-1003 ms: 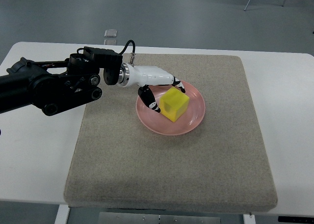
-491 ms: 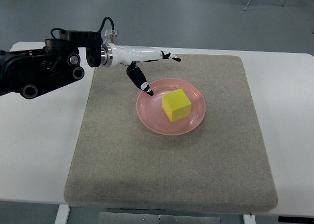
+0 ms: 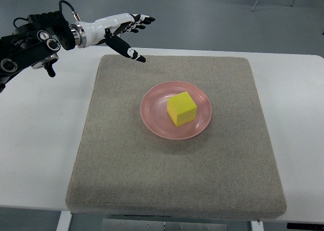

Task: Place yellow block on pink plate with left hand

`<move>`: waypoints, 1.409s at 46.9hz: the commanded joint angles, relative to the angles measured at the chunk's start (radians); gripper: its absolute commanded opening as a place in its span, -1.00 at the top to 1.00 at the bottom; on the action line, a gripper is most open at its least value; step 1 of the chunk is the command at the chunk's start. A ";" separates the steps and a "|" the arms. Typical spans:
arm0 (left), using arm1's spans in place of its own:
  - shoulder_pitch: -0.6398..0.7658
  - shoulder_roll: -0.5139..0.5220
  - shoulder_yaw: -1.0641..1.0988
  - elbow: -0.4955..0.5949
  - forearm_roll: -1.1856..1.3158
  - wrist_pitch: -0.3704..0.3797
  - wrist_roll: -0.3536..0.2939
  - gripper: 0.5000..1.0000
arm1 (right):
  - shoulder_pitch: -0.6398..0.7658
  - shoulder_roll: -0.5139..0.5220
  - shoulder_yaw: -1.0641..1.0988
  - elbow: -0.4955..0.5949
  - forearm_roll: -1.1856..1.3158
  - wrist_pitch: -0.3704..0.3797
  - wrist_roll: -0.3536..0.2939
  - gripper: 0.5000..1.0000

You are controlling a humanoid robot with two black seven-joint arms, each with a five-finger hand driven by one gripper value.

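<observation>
A single top camera is looking steeply down from the robot's own side, standing far enough back that the whole grey mat (image 3: 177, 135) is fitting in frame on the white tabletop (image 3: 40, 155). It is facing toward 12 o'clock, where grey floor (image 3: 202, 18) is showing beyond the far edge. No second view is sharing the scene.
</observation>
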 commanded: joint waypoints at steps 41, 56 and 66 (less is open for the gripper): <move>0.169 -0.036 -0.149 0.246 -0.918 -0.226 0.083 -0.99 | 0.000 0.000 -0.002 0.005 0.000 0.009 0.000 -0.69; 0.169 -0.036 -0.152 0.318 -1.098 -0.326 0.192 -0.99 | -0.016 0.000 -0.003 0.011 -0.005 0.009 0.000 -0.69; 0.169 -0.036 -0.150 0.323 -1.109 -0.343 0.201 -0.99 | -0.022 0.000 -0.008 0.047 -0.006 0.009 0.000 -0.69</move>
